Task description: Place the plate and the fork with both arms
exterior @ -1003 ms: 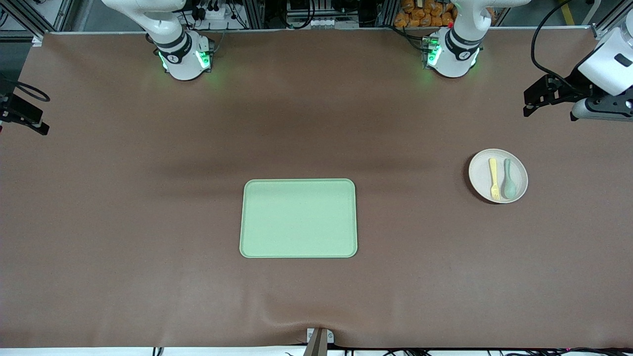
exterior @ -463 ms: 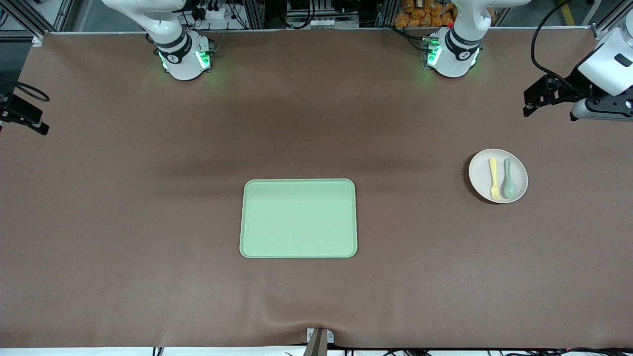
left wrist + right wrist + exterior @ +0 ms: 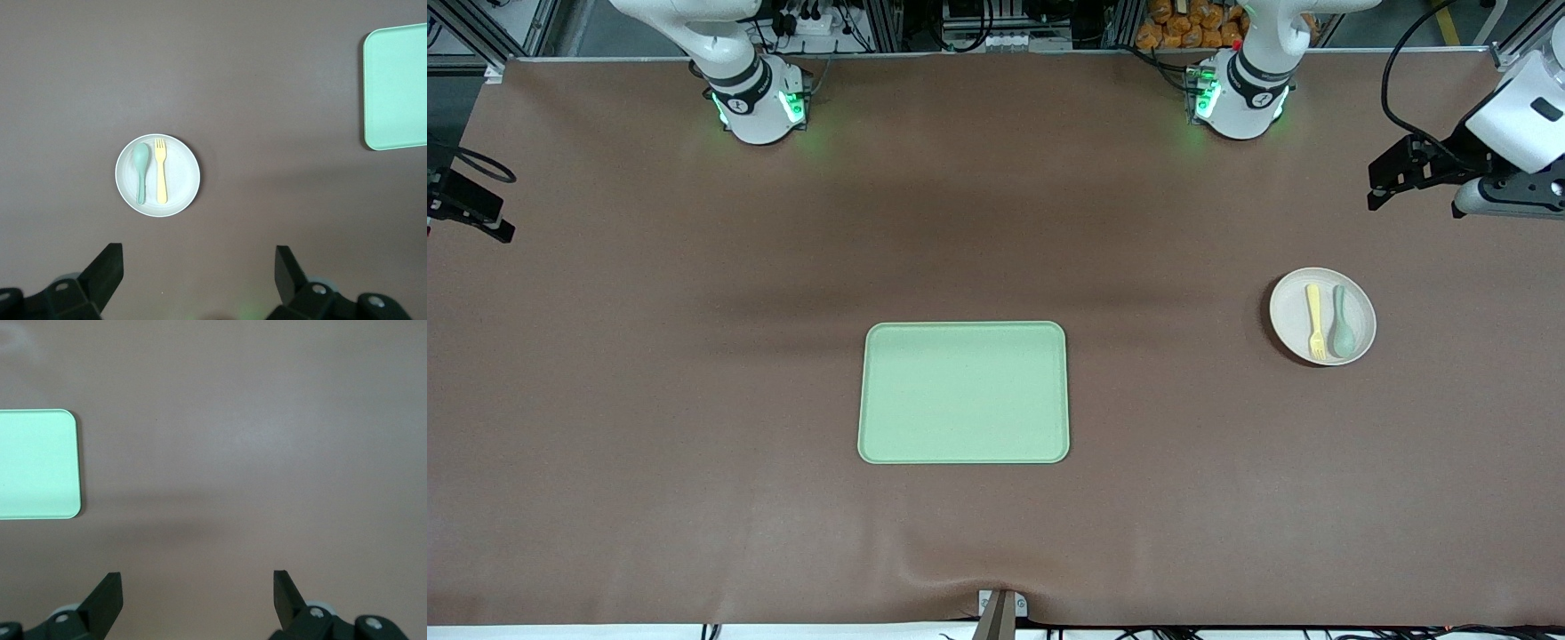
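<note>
The off-white plate (image 3: 1322,316) lies on the brown table toward the left arm's end. On it, side by side, are the pale yellow fork (image 3: 1314,320) and a grey-green spoon (image 3: 1341,322). In the left wrist view the plate (image 3: 180,175) and the fork (image 3: 161,171) show well ahead of my left gripper (image 3: 199,257). That gripper hangs high over bare table, open and holding nothing. My right gripper (image 3: 198,583) is also open and holds nothing, high over bare table toward the right arm's end.
A rectangular light green tray (image 3: 963,392) with nothing on it lies at the table's middle, nearer the front camera than the plate. Its corner shows in both wrist views (image 3: 397,87) (image 3: 37,463). The arms' green-lit bases (image 3: 760,102) (image 3: 1236,98) stand along the table's edge.
</note>
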Robot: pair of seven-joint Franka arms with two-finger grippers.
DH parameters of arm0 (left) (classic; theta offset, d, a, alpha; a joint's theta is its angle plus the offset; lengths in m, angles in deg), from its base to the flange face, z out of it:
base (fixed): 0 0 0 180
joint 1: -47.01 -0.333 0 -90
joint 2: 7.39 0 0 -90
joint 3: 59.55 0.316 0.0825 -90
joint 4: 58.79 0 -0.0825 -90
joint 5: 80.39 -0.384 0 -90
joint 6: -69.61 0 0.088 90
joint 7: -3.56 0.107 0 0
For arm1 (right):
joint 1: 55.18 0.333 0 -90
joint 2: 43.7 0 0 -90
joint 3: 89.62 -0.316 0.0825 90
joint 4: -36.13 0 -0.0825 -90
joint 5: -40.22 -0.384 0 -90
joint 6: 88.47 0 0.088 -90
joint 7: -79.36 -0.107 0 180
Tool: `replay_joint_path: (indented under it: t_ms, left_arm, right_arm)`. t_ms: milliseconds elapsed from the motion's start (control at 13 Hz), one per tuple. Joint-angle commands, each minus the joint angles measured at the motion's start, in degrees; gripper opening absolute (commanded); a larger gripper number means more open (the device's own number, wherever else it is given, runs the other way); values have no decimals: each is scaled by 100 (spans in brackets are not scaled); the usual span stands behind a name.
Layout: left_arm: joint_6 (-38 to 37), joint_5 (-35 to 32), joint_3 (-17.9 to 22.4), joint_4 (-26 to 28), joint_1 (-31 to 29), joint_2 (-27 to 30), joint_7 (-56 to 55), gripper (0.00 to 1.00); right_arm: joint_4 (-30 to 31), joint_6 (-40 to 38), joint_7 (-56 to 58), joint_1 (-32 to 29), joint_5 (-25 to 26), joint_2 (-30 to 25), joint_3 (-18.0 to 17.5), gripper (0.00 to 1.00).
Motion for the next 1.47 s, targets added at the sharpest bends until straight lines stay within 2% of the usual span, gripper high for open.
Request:
replay_joint_path:
  t_ms: [0,463,849,1080,1235,1389]
  left_arm:
    - [36,-29,11,-30,-12,-32,112,100]
    - [36,-29,72,-30,-108,-129,94,100]
    - [35,-336,63,-29,-995,-752,103,100]
    - [97,-319,72,-38,-1391,-1497,121,100]
    - [613,-345,63,-47,-1698,-2042,147,100]
    - [948,-441,72,-47,-1761,-2561,357,100]
  right_arm:
    - [-50,-57,-58,-83,-64,-7,-47,100]
    - [-50,-57,-58,-74,-64,-7,-47,100]
    - [-50,-65,-58,-101,-64,-7,-47,100]
    - [-50,-65,-58,-83,-64,-7,-47,100]
    - [-50,-57,-58,-101,-64,-7,-47,100]
    - [-42,-65,-58,-92,-64,-7,-47,100]
